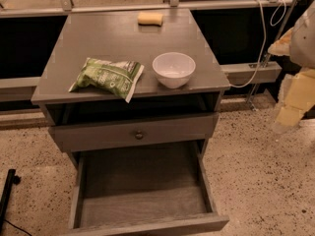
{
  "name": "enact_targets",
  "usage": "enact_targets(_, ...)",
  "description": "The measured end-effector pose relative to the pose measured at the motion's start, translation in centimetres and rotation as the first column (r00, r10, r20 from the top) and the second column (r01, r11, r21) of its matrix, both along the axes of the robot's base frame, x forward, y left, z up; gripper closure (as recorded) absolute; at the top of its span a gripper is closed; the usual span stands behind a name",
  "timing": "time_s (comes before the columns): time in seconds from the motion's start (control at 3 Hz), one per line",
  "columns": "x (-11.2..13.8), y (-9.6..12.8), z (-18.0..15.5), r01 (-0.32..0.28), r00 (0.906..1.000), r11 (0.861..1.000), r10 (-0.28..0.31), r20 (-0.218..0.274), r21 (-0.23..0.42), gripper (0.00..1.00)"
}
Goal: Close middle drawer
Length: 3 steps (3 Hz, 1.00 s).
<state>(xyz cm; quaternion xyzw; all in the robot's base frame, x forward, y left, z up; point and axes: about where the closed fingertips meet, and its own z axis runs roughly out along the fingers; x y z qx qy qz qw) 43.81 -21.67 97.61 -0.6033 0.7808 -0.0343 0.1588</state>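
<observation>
Gripper (289, 109) is at the right edge of the view, pale yellow and blurred. It hangs off the desk's right side, higher than the upper drawer front and above the speckled floor (256, 181). It is open. It touches nothing and is well apart from the desk (113, 38).

Middle drawer (142, 200) is down and to the left of the gripper, at the bottom of the view. It stands far out of the desk, with its wood-grain floor bare, its low sides showing, and its slim front panel along the bottom edge.

Above it, the upper drawer front (98, 136) carries a small dark round knob (139, 134) and sticks out slightly, with a dark gap between it and the desk top.

On the desk top:
- A white bowl (173, 69) sits upright near the front right.
- A green snack bag (107, 76) lies flat just left of the bowl, one corner over the front edge.
- A tan block (150, 18) sits at the back edge.

A white cable (261, 43) hangs behind the desk on the right. A black bar (7, 191) lies on the floor at the far left.
</observation>
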Motion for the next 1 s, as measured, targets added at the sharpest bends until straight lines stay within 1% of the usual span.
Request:
enact_targets(0.33, 0.0, 0.0, 0.0, 0.000, 1.0000, 1.000, 0.000, 0.000, 0.000, 0.00)
enact_targets(0.67, -0.1, 0.1, -2.3, -0.013, 0.9999, 0.999, 0.013, 0.005, 0.034, 0.00)
enact_targets(1.0, -1.9, 0.8, -9.6, -0.071, 0.9972, 0.982, 0.074, -0.010, 0.172, 0.00)
